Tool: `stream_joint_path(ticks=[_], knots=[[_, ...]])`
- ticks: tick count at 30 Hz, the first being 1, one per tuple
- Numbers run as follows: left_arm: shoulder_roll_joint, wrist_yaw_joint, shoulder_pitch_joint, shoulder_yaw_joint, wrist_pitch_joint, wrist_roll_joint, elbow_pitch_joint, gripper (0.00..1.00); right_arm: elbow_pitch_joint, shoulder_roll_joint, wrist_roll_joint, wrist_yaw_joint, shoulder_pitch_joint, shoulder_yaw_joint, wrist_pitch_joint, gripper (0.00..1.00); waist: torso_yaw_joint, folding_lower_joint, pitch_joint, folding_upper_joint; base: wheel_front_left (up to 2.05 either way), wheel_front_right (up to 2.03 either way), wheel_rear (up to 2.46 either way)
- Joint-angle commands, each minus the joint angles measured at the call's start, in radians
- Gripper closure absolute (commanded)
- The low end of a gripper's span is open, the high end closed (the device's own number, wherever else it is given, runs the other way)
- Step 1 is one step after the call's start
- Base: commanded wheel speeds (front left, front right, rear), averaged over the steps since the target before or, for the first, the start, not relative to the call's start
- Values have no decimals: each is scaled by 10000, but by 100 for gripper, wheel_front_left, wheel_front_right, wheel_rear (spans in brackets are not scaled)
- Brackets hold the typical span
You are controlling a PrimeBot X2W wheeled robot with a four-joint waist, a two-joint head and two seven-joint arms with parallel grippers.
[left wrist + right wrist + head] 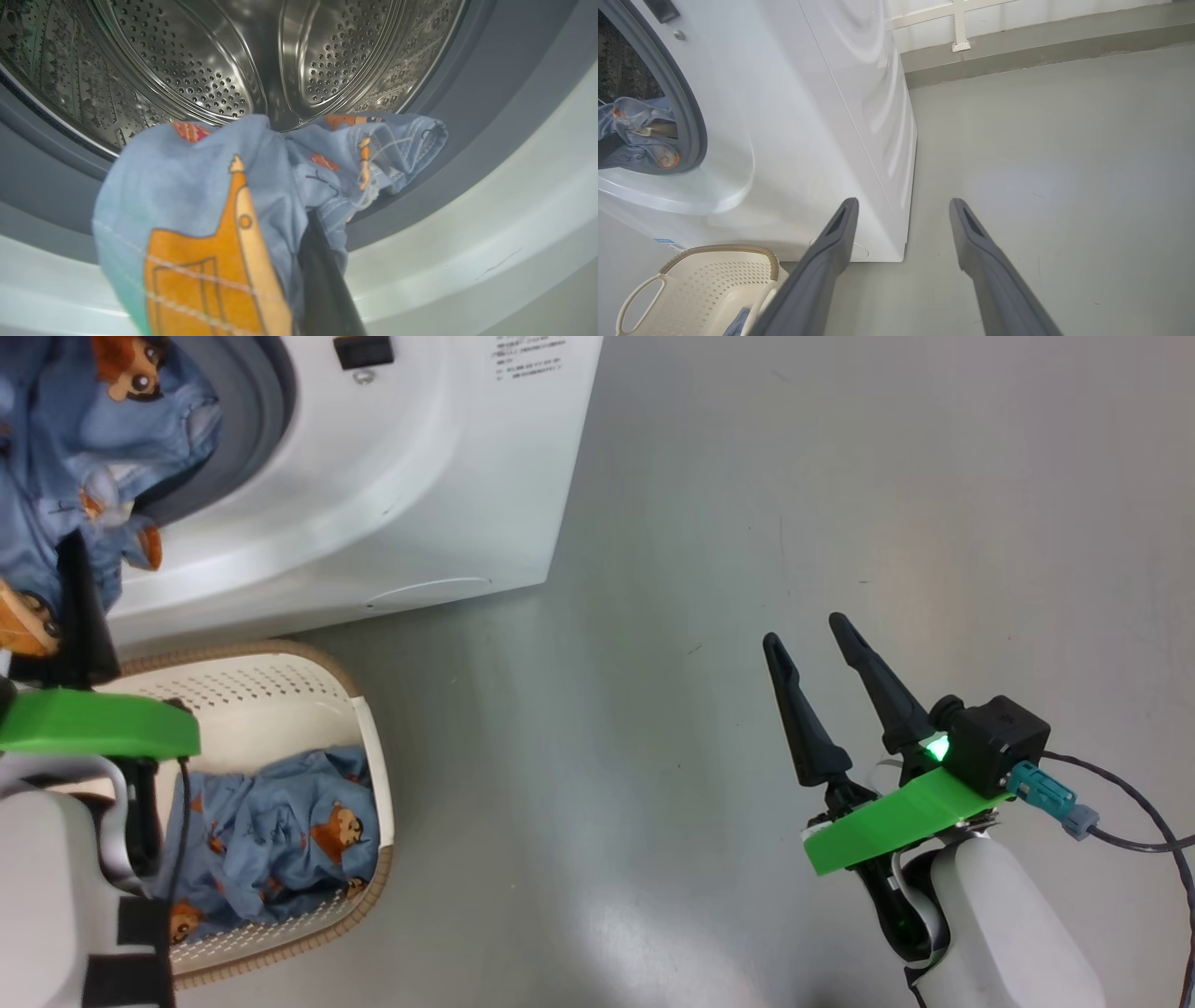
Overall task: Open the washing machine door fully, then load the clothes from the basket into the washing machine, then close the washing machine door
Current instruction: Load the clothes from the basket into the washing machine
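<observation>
Right now the washer (pixel 392 504) is standing with its drum (pixel 196 60) gaping at twelve o'clock of the left gripper (pixel 314 228), the nearer arm. That gripper is pinching a bear-print garment (pixel 196 196), which is trailing toward two o'clock across the seal (pixel 467 140). More clothes (pixel 280 840) are lying in the basket (pixel 252 695). The right gripper (pixel 805 630) is idling with fingers spread. The washer's small print (pixel 523 359) is proving too small to read.

No wording can be read anywhere. The washing machine (pixel 448 476) carries a small block of dark print (pixel 527 359) in several lines on its white front, off to the right of the drum opening, and a little blue label (pixel 665 242) low on that front, both too small and blurred to make out. The clothes (pixel 187 186) bear cartoon pictures and a few thin dark strokes (pixel 322 179) that form no legible letters.
</observation>
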Motion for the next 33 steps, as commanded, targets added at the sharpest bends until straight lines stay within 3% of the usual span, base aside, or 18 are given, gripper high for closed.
stream_joint_path(ticks=[1, 12, 20, 33], knots=[[459, 26, -148, 168, -52, 146, -294, 100, -184, 71, 64, 16, 273, 273, -48, 0, 6, 0, -22, -1, 0, 0, 0], [1698, -103, -2330, -77, 1248, -51, 20, 100, -172, 72, 289, 16, 171, 426, -48, 0, -399, 0, 330, -1, 0, 0, 0], [2157, -135, -3398, -134, 2081, -381, 538, 100, -233, 72, 478, 16, 93, 432, -48, 0, -573, 0, 607, -1, 0, 0, 0], [2381, -77, -5649, -115, 3278, -1097, 1542, 100, -337, 72, 864, 16, -305, 612, -48, 0, -793, 0, 1529, -1, 0, 0, 0]])
